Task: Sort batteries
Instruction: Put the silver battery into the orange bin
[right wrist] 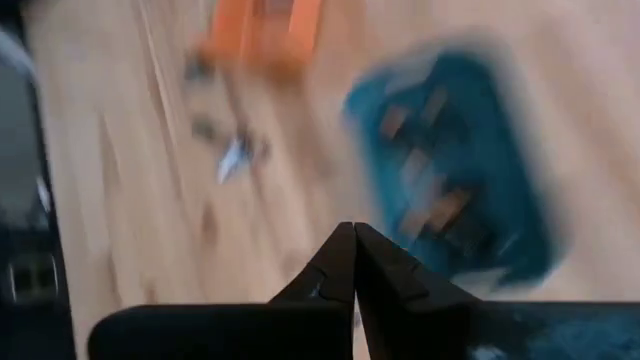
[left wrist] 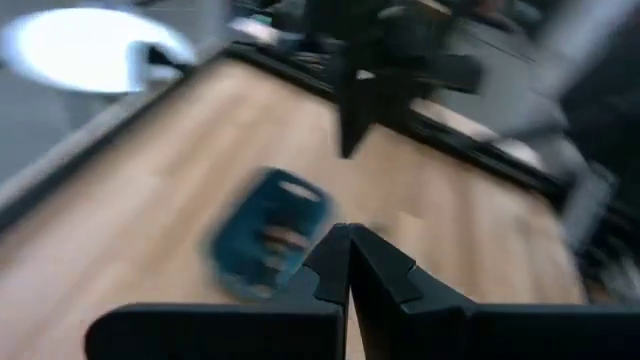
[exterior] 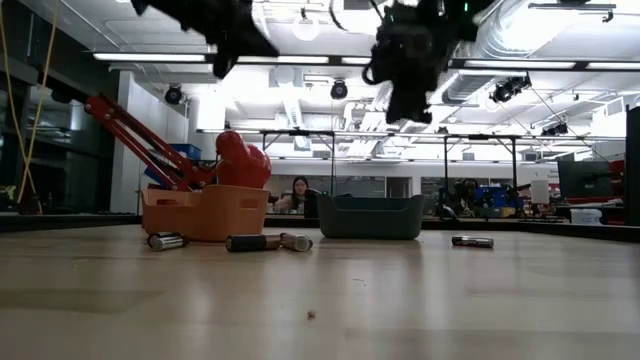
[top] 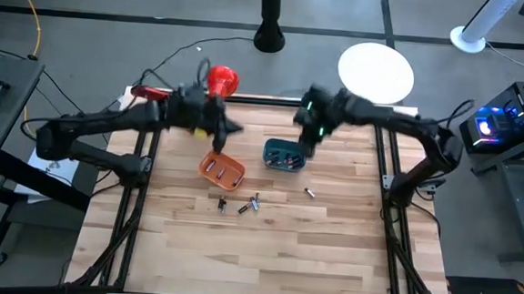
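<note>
Tabletop of pale wooden planks (top: 273,257) is carrying everything I am inspecting, and I am going down by size. I am seeing the left dark arm reaching in over the far left part of the table, with the left gripper (top: 215,135) hanging above the orange plastic bin (top: 221,169); its fingers (left wrist: 330,270) are pressed together with nothing between them. The right dark arm is coming in from the far right, and the right gripper (top: 306,142) is hovering just beside the far edge of the teal plastic bin (top: 282,155); its fingers (right wrist: 345,265) are likewise closed and empty. In the low view I am seeing both grippers held well clear above the table.

The two bins are sitting near each other at mid-table, orange on the left and teal on the right. Both are holding small cylindrical batteries.

The small loose cylindrical batteries (top: 240,203) are lying in a cluster on the wood just in front of the orange bin, some dark and some silvery. One further single battery (top: 310,193) is lying apart, in front of the teal bin.
</note>
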Controlling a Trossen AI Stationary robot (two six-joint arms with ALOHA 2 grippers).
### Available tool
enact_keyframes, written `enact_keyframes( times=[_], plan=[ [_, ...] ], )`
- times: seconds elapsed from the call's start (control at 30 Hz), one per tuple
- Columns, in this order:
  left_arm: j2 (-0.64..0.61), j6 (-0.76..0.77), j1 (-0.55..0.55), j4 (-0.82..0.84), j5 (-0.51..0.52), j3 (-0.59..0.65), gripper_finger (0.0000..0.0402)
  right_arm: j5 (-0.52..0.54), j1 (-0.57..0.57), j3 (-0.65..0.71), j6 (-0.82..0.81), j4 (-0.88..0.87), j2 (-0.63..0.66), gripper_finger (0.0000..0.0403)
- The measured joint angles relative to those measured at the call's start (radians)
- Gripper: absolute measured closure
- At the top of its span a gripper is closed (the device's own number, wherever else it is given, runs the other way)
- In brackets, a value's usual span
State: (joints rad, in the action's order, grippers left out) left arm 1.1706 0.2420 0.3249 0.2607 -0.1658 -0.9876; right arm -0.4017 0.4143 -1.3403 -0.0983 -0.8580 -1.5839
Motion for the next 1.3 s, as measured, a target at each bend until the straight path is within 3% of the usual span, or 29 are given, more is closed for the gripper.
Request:
enact_keyframes(
  times=[0.17, 0.3, 0.4, 0.5, 0.67, 0.73, 0.8, 0.93, 1.0, 1.1, 1.2, 1.3],
  plan=[
    [-0.088, 0.039, -0.271, -0.119, 0.104, 0.131, 0.0401, 0.195, -0.292, 0.000, -0.282, -0.179, 0.002, 0.0403],
    [-0.191, 0.167, -0.450, -0.379, 0.250, 0.298, 0.0401, 0.247, -0.493, 0.000, -0.499, -0.233, 0.002, 0.0403],
    [-0.261, 0.207, -0.544, -0.490, 0.403, 0.410, 0.0401, 0.302, -0.604, 0.000, -0.659, -0.269, 0.002, 0.0403],
    [-0.322, 0.225, -0.587, -0.497, 0.504, 0.467, 0.0401, 0.306, -0.664, 0.000, -0.766, -0.293, 0.002, 0.0403],
    [-0.366, 0.149, -0.567, -0.460, 0.534, 0.493, 0.0401, 0.343, -0.694, 0.026, -0.820, -0.323, 0.007, 0.0403],
    [-0.370, 0.140, -0.531, -0.433, 0.532, 0.493, 0.0401, 0.346, -0.696, 0.119, -0.826, -0.309, 0.039, 0.0403],
    [-0.369, 0.151, -0.489, -0.397, 0.502, 0.493, 0.0401, 0.269, -0.674, 0.265, -0.869, -0.265, 0.089, 0.0403],
    [-0.369, 0.213, -0.459, -0.378, 0.446, 0.494, 0.0402, 0.182, -0.631, 0.459, -0.983, 0.007, 0.203, 0.0403],
    [-0.369, 0.216, -0.464, -0.379, 0.442, 0.494, 0.0401, 0.274, -0.624, 0.471, -1.000, 0.124, 0.246, 0.0403],
    [-0.369, 0.191, -0.466, -0.379, 0.455, 0.494, 0.0401, 0.446, -0.605, 0.457, -1.003, 0.100, 0.254, 0.0403],
    [-0.366, 0.202, -0.461, -0.379, 0.459, 0.494, 0.0401, 0.501, -0.557, 0.457, -0.995, 0.083, 0.224, 0.0403],
    [-0.366, 0.215, -0.453, -0.379, 0.463, 0.494, 0.0401, 0.482, -0.515, 0.456, -0.932, 0.136, 0.179, 0.0395]
  ],
)
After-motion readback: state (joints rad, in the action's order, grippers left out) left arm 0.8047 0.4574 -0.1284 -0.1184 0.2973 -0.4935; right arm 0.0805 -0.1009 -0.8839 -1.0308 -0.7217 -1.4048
